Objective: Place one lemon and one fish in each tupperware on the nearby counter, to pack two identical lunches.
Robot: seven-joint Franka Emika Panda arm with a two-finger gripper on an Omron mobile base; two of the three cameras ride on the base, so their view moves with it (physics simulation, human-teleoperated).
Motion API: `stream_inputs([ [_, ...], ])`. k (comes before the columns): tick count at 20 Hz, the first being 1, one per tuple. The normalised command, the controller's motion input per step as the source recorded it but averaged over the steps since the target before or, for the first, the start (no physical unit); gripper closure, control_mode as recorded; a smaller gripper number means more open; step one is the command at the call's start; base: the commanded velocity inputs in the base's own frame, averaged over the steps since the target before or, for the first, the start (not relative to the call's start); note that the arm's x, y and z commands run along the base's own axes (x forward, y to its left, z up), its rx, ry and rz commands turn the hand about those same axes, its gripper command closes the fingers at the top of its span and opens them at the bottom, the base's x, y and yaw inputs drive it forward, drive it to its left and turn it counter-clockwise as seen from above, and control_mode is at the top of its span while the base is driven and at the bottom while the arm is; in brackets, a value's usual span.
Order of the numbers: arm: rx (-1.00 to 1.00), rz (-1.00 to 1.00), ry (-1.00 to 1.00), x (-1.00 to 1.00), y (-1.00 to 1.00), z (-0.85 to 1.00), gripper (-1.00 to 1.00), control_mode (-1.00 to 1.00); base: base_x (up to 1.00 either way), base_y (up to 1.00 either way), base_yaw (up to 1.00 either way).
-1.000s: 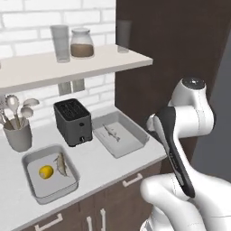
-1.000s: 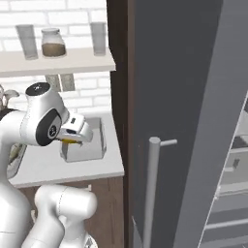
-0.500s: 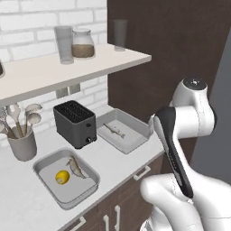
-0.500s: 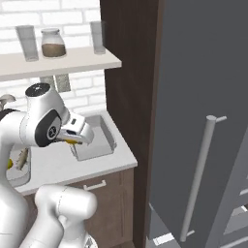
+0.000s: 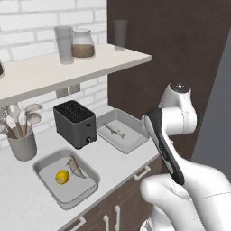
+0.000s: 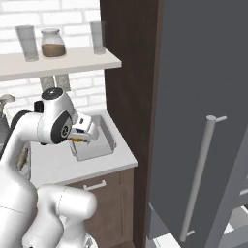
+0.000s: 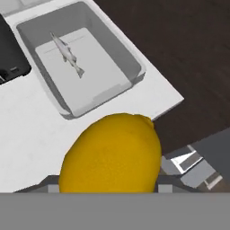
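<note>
Yellow lemon [image 7: 112,152] fills the pincer [image 6: 80,136], nub toward the counter edge.

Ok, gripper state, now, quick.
Gripper: shut on a lemon, held above the counter's edge near the tupperware that has only a fish.

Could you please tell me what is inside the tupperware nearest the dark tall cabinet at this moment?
Inside that tupperware lies one fish on its floor, with no lemon beside it. In the right base view the gripper covers part of the tub.
</note>
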Motion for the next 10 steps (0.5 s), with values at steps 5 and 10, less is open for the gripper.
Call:
stream_inputs([
  [5, 0.0, 0.1, 0.15, 1.0, 0.4, -0.28, 1.0, -1.0, 0.0, 0.0, 0.0],
  [10, 0.0, 0.01, 0.13, 0.91, 0.04, -0.51, 1.0, -1.0, 0.0, 0.0, 0.0],
])
